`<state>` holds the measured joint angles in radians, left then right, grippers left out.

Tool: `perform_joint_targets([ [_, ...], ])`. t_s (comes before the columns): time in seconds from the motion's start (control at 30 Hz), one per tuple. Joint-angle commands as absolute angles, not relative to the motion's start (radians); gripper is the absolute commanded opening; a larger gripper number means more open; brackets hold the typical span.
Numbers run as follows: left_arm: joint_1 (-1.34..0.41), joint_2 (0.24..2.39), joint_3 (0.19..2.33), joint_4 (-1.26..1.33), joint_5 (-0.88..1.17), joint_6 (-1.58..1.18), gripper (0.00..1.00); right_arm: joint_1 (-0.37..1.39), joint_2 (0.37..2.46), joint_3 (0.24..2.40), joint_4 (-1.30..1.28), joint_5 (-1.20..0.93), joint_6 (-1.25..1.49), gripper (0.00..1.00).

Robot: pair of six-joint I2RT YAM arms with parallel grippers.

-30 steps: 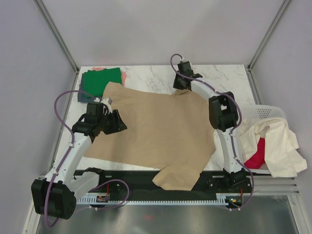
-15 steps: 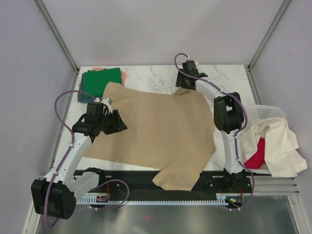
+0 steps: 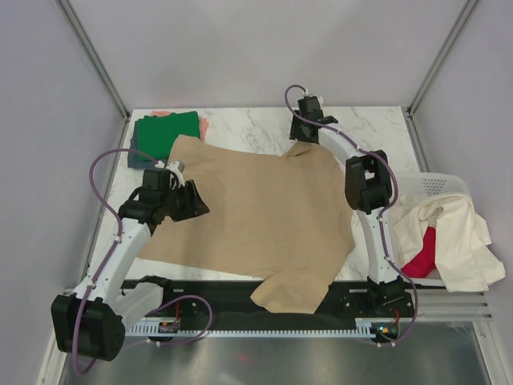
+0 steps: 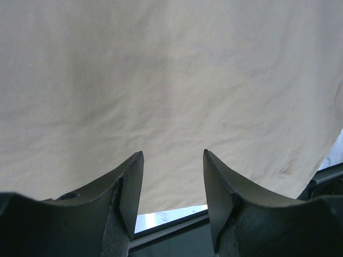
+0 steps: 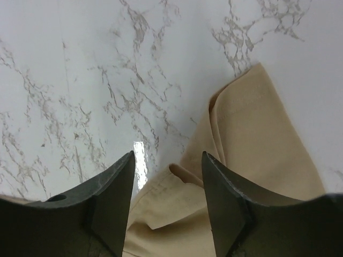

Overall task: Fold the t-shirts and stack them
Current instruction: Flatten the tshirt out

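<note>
Lying spread on the marble table [image 3: 240, 120], the tan t-shirt [image 3: 256, 216] fills the middle. The left gripper [image 4: 172, 155] gapes empty over its left part; the right gripper [image 5: 167, 158] gapes over its far-right sleeve corner.

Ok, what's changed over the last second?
The right gripper opened, apparently letting go of the far corner of the tan tee, and drew back slightly toward the far edge. Its jaws now stand open above the cloth. The left gripper stayed put, open over the tee. The green stack and the basket are unchanged.
</note>
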<state>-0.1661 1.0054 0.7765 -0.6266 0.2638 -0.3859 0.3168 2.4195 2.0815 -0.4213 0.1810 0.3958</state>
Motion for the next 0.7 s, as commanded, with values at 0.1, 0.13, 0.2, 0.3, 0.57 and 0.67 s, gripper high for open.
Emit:
perform_joint_targets([
  [0.1,-0.173,1.005,0.792,-0.607,0.265,-0.393,0.55,0.330,2.407,2.049,-0.406,0.163,0.380,0.52],
  [0.13,-0.173,1.005,0.792,-0.609,0.265,-0.393,0.55,0.331,2.407,2.048,-0.407,0.161,0.379,0.49],
  [0.2,-0.173,1.005,0.792,-0.609,0.267,-0.393,0.55,0.331,2.405,2.043,-0.407,0.161,0.379,0.34],
  [0.3,-0.173,1.005,0.792,-0.610,0.265,-0.394,0.55,0.331,2.404,2.033,-0.407,0.164,0.379,0.14],
  [0.57,-0.173,1.003,0.790,-0.609,0.270,-0.393,0.55,0.342,2.401,2.058,-0.391,0.149,0.374,0.00],
  [0.67,-0.173,1.002,0.792,-0.611,0.268,-0.393,0.55,0.351,2.414,2.115,-0.371,0.120,0.376,0.00],
])
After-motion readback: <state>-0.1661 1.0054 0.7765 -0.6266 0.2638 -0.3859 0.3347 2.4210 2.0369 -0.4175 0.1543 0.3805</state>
